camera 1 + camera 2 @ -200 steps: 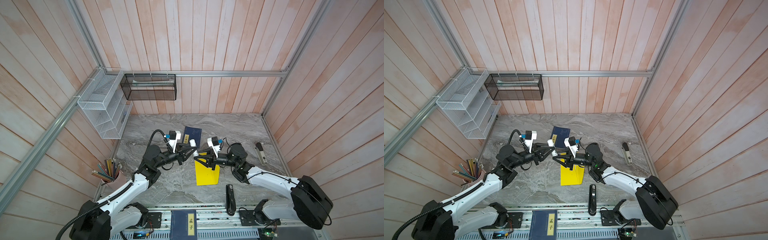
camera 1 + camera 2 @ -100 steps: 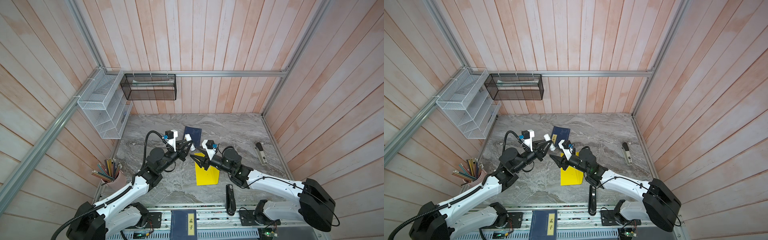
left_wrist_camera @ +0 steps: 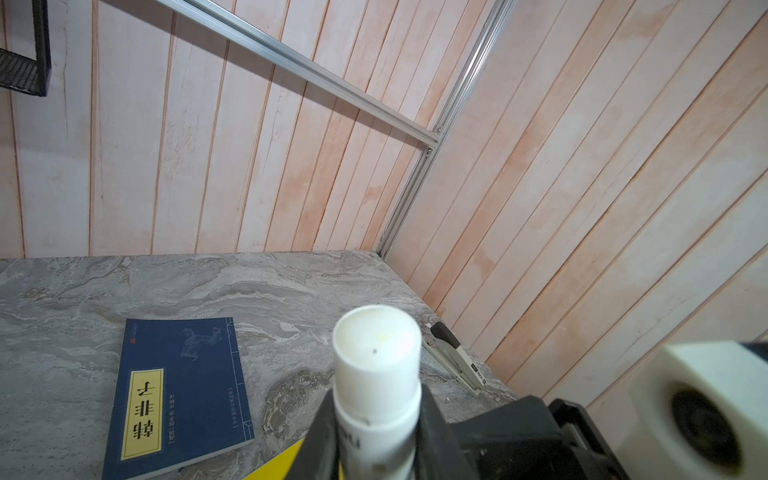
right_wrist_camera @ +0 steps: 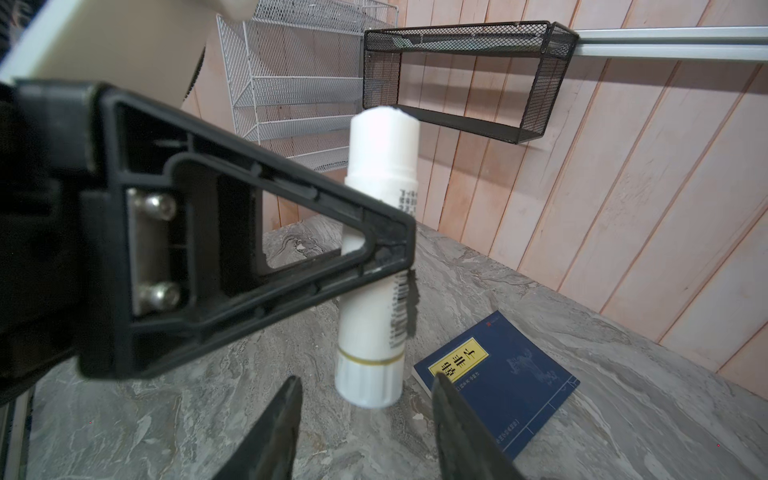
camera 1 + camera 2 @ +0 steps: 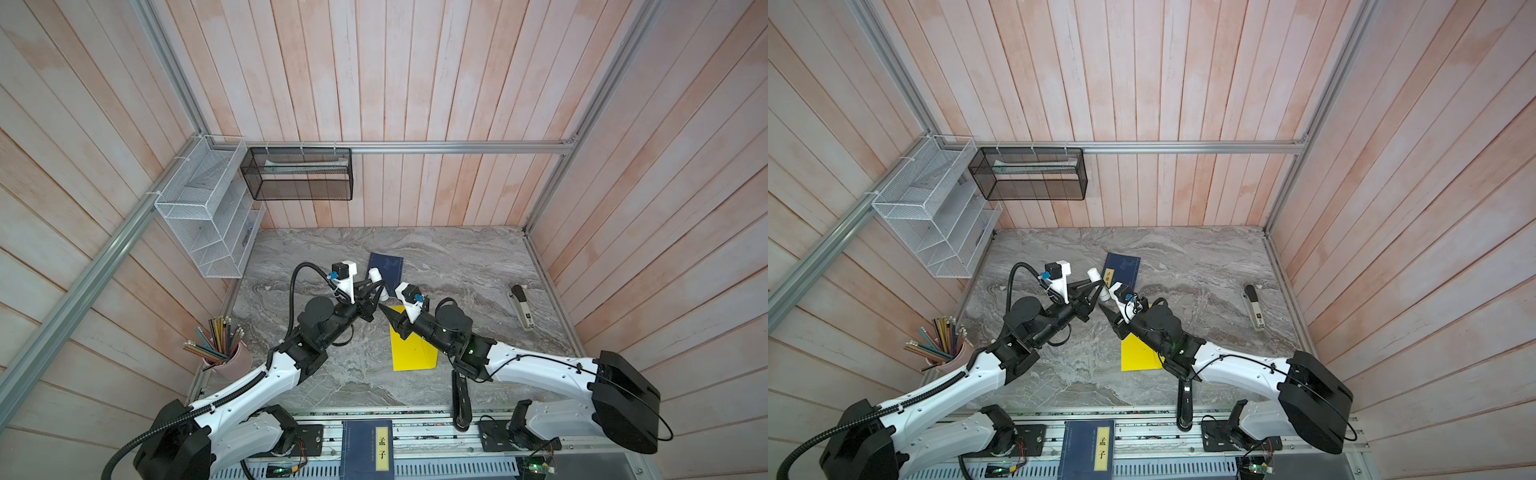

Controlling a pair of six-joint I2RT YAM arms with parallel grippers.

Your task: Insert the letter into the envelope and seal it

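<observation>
Robot arms readied a glue stick above the table

The left gripper (image 5: 376, 291) was clamped around a white glue stick (image 4: 376, 257), holding it upright in the air, apparently so its cap could be pulled off for sealing. The right gripper (image 4: 365, 428), jaws parted and empty, sat just below the stick's base. The envelope (image 5: 413, 353) lay flat on the table (image 5: 457, 257), near centre, partly under the right arm. The letter was not visible.

Matt yellow paper envelope (image 5: 413, 353); smooth white plastic glue stick (image 4: 376, 257)
</observation>
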